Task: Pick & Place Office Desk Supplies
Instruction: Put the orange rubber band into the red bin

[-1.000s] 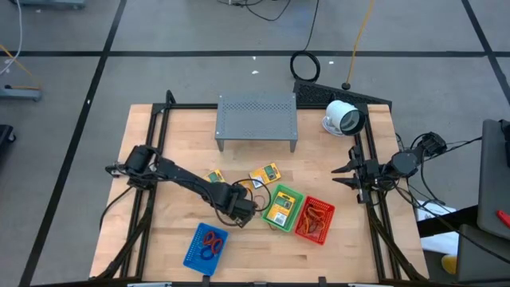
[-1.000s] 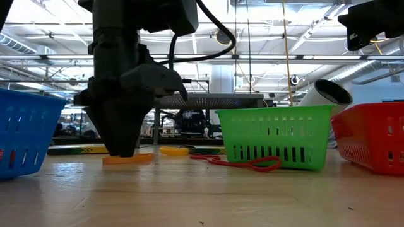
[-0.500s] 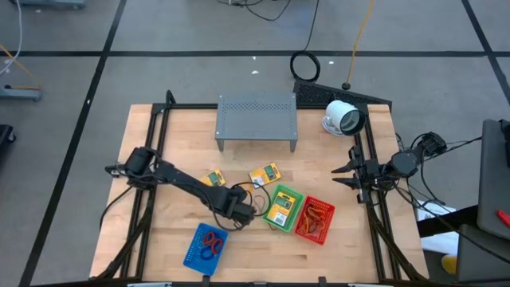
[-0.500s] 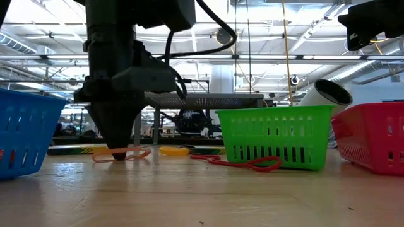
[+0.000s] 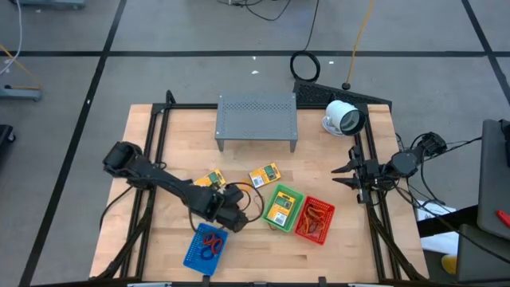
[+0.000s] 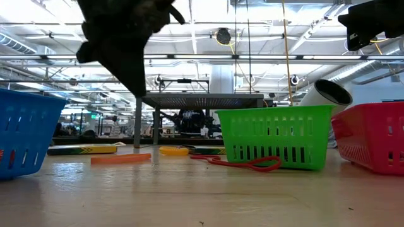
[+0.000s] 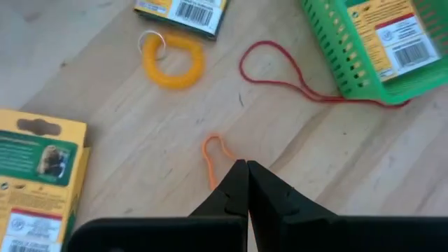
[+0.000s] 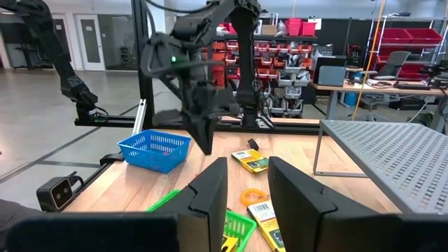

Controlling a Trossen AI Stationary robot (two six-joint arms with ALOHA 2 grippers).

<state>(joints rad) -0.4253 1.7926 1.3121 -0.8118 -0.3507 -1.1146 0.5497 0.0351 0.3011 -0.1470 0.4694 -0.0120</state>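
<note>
My left gripper (image 7: 246, 166) pinched fully together and empty at lower centre, thin orange rubber band (image 7: 213, 155) lying limp on wood just beside its tips, my right gripper (image 8: 243, 183) part-open, idle.

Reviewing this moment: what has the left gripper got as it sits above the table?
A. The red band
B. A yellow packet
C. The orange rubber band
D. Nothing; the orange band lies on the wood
D: the left gripper is shut with nothing between its fingers, and the orange rubber band lies on the table below.
</note>
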